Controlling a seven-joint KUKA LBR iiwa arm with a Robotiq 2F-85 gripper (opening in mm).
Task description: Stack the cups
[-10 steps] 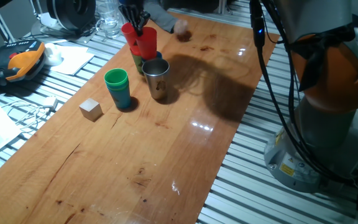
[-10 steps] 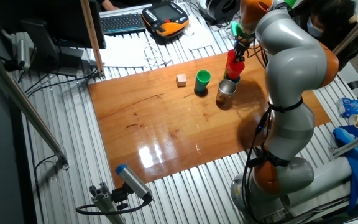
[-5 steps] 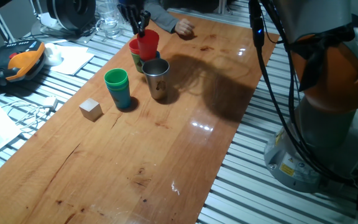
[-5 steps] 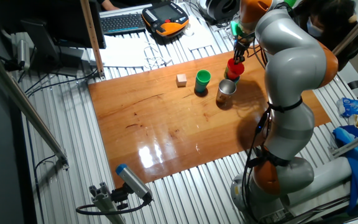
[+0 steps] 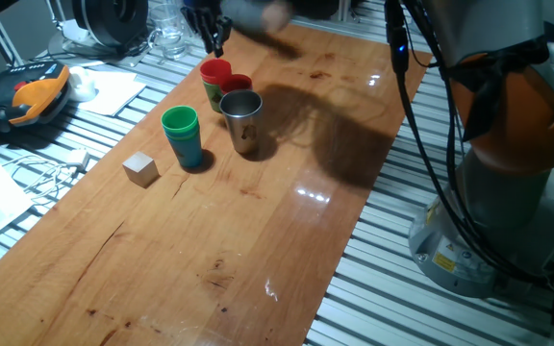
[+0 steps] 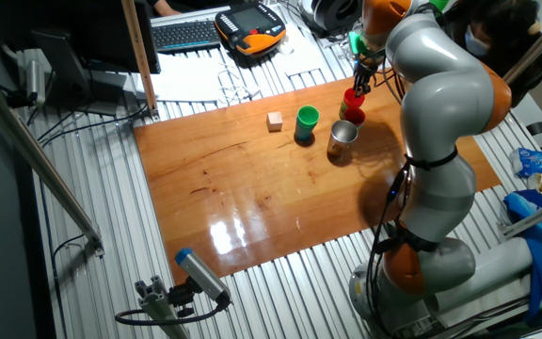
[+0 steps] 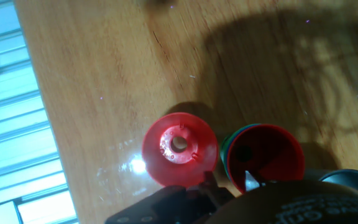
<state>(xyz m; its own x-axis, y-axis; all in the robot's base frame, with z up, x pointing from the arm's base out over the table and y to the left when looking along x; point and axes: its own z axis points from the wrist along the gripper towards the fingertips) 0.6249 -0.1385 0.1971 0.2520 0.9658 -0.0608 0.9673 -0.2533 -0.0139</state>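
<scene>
Two red cups top neighbouring stacks at the table's far end: one red cup (image 5: 214, 69) over a green cup, the other red cup (image 5: 237, 83) lower, just behind the steel cup (image 5: 243, 117). A green cup (image 5: 180, 122) sits nested in a blue one to the left. My gripper (image 5: 214, 35) hangs above the red cups, open and holding nothing. The hand view looks down on both red cups (image 7: 179, 149) (image 7: 265, 158), with my gripper (image 7: 229, 182) at the bottom edge. From the other side, the gripper (image 6: 359, 77) is above the red cups (image 6: 353, 97).
A small wooden cube (image 5: 140, 169) lies left of the green cup. A blurred hand (image 5: 258, 13) moves at the far table edge. An orange pendant (image 5: 37, 94), cables and papers lie off the table's left side. The arm's base (image 5: 503, 144) stands to the right.
The red cup I held has dropped onto the stack behind the steel cup and is released. My gripper has opened where it was. The person's hand has shifted at the far edge.
</scene>
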